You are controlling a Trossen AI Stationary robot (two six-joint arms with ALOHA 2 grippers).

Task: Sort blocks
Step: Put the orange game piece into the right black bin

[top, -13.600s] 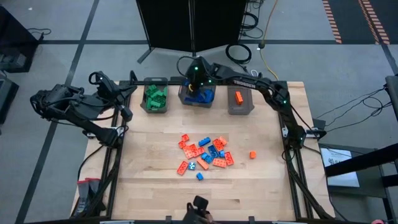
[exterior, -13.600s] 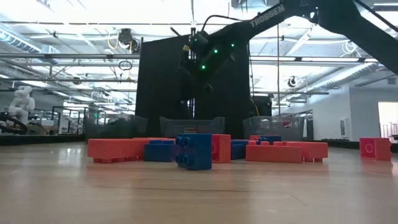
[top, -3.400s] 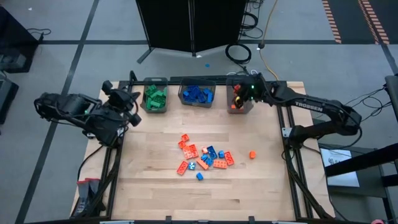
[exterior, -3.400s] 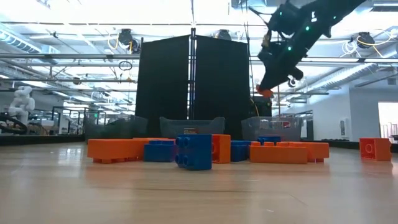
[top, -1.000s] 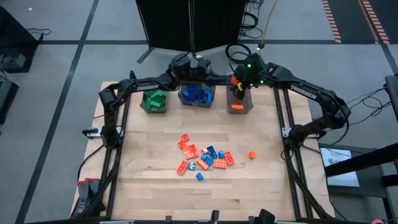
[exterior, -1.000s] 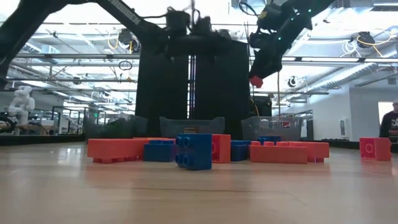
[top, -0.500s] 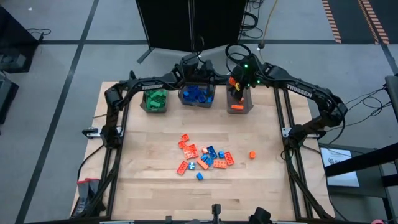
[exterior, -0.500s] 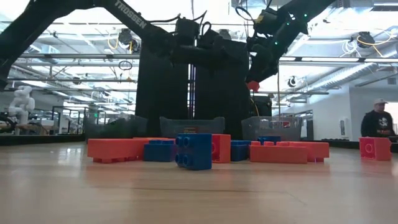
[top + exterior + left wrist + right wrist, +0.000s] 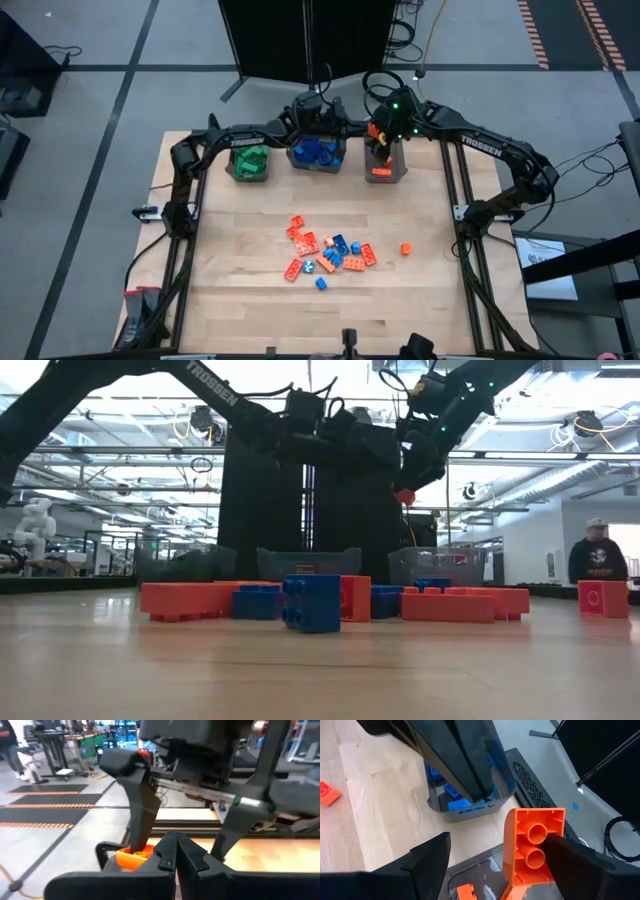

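Note:
Three grey bins stand along the table's far edge: one with green blocks [image 9: 248,160], one with blue blocks [image 9: 318,153] and one with orange blocks [image 9: 385,166]. A pile of orange and blue blocks [image 9: 325,250] lies at mid-table. My right gripper [image 9: 492,845] hangs open over the orange bin, with an orange block [image 9: 532,845] at one finger. My left gripper [image 9: 176,855] is shut with nothing seen in it, above the blue bin [image 9: 470,802] and pointing toward the right gripper. My right gripper has the orange block's side [image 9: 555,845] against the inner face of one finger [image 9: 580,862]; the other finger [image 9: 427,857] stands well clear of it. The fingers slant down over the orange bin. The block hangs clear at the fingertip [image 9: 405,495], its hollow underside toward the wrist camera.
A single orange block [image 9: 406,248] lies right of the pile and a blue one [image 9: 321,284] nearer the front edge. Both arms crowd together over the far bins. A black panel [image 9: 305,40] stands behind the table. A person [image 9: 597,560] stands in the room at the right.
My left gripper has moved a long way toward the table's right and down over the blue bin, rolling at the wrist. My right gripper has moved toward the table's right and opened wider, with the orange block now at its finger.

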